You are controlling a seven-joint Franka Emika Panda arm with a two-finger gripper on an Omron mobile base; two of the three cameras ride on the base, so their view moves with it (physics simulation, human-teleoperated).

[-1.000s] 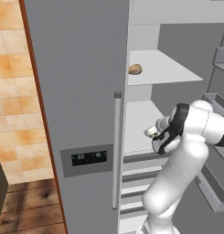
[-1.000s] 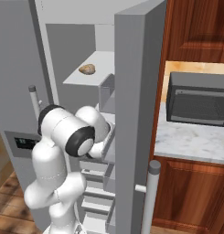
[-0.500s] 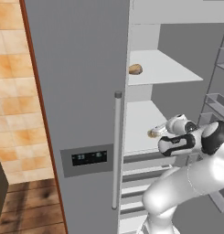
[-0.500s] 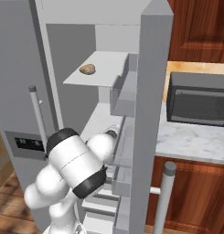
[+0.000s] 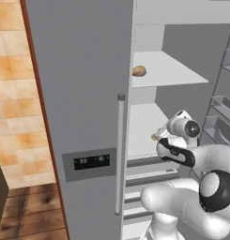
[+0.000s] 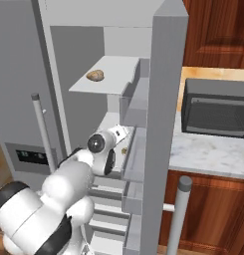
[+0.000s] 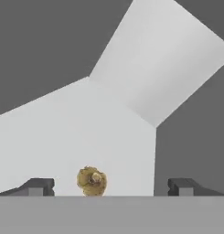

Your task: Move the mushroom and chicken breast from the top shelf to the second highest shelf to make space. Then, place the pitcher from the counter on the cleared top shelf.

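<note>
One mushroom (image 7: 92, 181) between wide gripper (image 7: 111, 186), seemingly released

Mushroom (image 7: 92, 181) bottom cut by lower band, fingers (image 7: 38, 186) mostly cropped, mushroom tiny in right base view

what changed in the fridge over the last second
The gripper opened and let go of the mushroom, which now lies on the second highest shelf between the wide-apart fingertips, while the arm swung lower. The chicken breast stayed on the top shelf.

Fridge display (image 5: 91, 162) digits perhaps, unreadable.
</note>
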